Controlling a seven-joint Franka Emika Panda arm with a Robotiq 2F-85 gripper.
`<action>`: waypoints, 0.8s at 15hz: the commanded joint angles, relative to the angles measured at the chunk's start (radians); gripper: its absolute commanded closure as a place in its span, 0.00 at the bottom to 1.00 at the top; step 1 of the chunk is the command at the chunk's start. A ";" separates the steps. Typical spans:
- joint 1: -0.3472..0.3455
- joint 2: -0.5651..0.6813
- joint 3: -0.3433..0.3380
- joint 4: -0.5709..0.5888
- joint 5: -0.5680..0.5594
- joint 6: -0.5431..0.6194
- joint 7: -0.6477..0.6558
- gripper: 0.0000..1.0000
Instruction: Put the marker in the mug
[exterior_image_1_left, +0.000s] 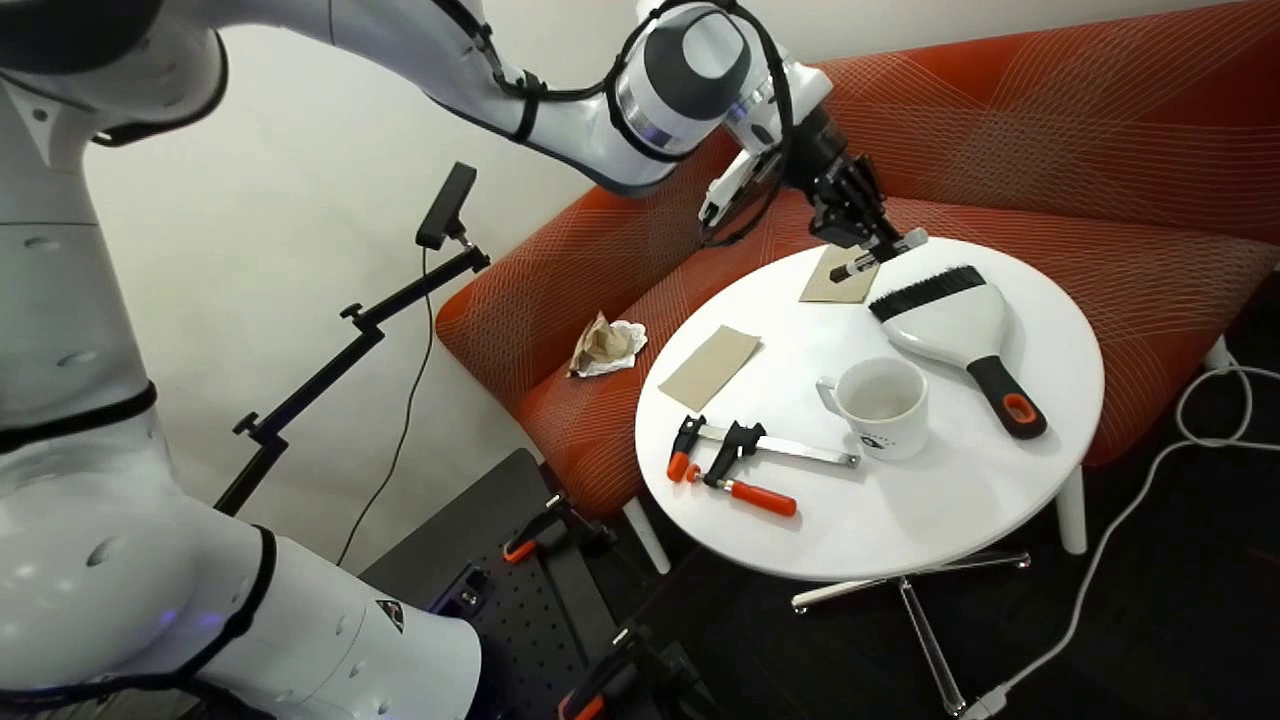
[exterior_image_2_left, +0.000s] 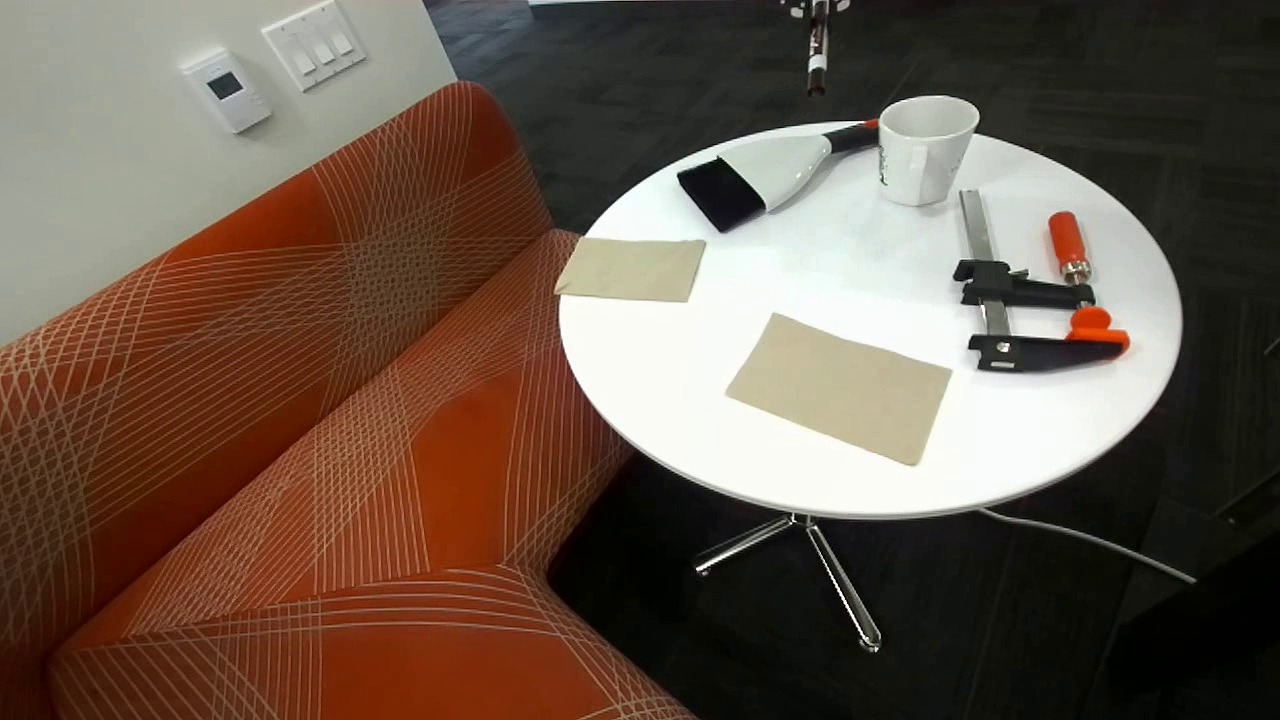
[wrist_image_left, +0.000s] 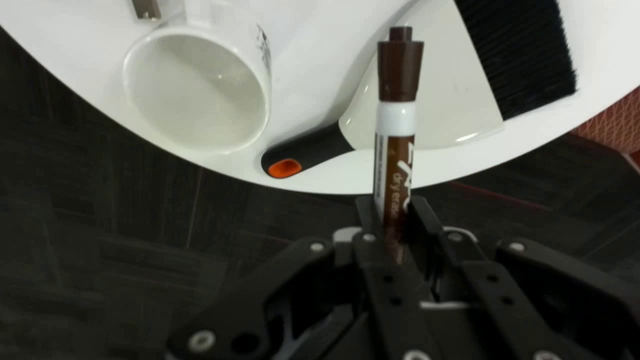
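Observation:
The marker (exterior_image_1_left: 858, 265) is a slim dry-erase pen with a brown cap, a white band and a brown label; it also shows in an exterior view (exterior_image_2_left: 817, 62) and in the wrist view (wrist_image_left: 395, 120). My gripper (wrist_image_left: 392, 210) is shut on the marker's body, and its capped end sticks out from the fingertips. In an exterior view my gripper (exterior_image_1_left: 884, 250) is above the table's far part, with the marker tilted and clear of the tabletop. The white mug (exterior_image_1_left: 893, 430) stands upright on the table, apart from the marker; it shows in an exterior view (exterior_image_2_left: 918, 165) and the wrist view (wrist_image_left: 195, 95), its inside bare.
A white brush (exterior_image_1_left: 955, 320) with black bristles lies beside the mug. A black-and-red clamp (exterior_image_1_left: 740, 445) lies on the mug's other side. Brown paper sheets (exterior_image_2_left: 840, 385) lie on the round white table (exterior_image_1_left: 800, 545). An orange sofa (exterior_image_2_left: 450, 430) borders the table.

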 joint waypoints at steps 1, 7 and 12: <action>0.029 -0.051 -0.058 -0.070 -0.188 0.041 0.177 0.95; -0.004 -0.045 -0.052 -0.076 -0.562 -0.008 0.554 0.95; -0.079 -0.059 0.050 -0.107 -0.762 -0.124 0.808 0.95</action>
